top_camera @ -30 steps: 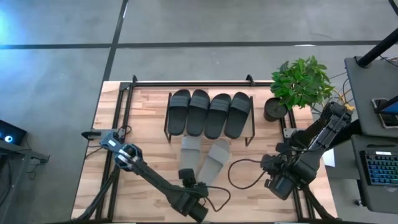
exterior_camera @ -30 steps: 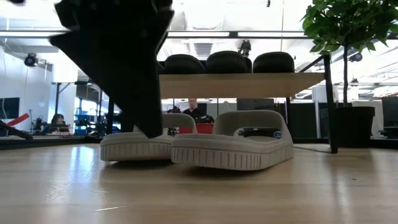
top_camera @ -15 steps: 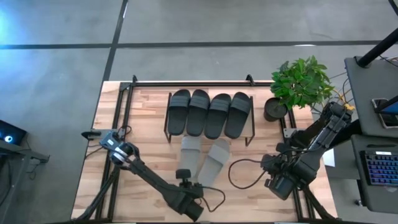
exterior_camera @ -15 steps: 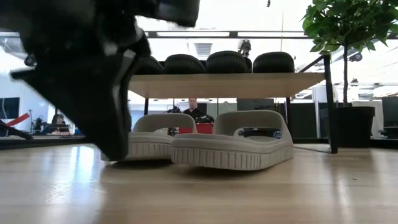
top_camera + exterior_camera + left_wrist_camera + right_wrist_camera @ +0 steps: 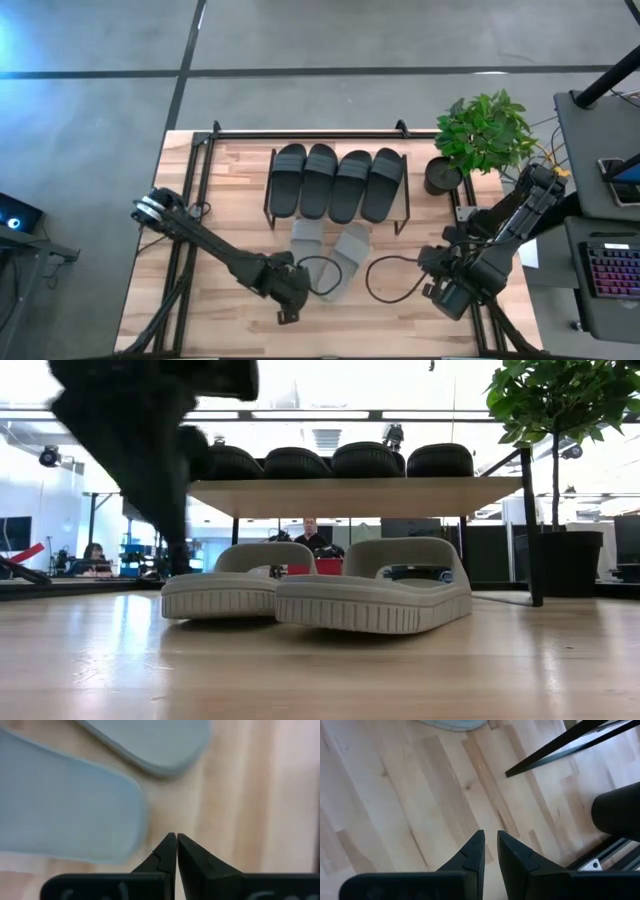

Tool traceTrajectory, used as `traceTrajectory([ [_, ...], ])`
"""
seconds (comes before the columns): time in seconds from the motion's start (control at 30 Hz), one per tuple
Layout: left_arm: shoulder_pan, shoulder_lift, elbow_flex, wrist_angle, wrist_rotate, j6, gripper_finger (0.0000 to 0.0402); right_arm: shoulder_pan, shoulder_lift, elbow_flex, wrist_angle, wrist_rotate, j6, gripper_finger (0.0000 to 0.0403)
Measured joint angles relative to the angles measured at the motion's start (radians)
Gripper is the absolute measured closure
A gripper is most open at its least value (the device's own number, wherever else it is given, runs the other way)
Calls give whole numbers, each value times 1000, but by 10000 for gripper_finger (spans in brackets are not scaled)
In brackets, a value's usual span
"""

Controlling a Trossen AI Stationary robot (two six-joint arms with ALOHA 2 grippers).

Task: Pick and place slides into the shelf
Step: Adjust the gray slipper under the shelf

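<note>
Four dark slides (image 5: 335, 183) sit side by side on the top board of the shelf (image 5: 400, 223). Two light grey slides (image 5: 330, 254) lie on the counter (image 5: 230, 190) just in front of the shelf, with a narrow gap between them. The left end effector (image 5: 176, 844) is clenched with nothing between its fingers, above bare counter just beside the light grey pair. The right end effector (image 5: 490, 842) waits near the counter's right edge, fingers slightly parted, grasping nothing.
</note>
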Motion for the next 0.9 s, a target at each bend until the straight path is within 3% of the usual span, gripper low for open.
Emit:
traceTrajectory([
  [0.1, -2, -1, -37, -12, 48, 0, 402, 0, 0, -14, -2, 0, 2, 360],
  [0.33, 7, 20, -46, 47, 40, 105, 402, 0, -6, -76, -2, -9, 27, 360],
  [0.57, 82, 34, -98, 36, -65, 140, 401, 0, -8, -124, -2, -36, 55, 360],
  [0.9, 288, 34, -99, 86, -171, 304, 401, 0, -8, -141, -3, -37, 80, 360],
])
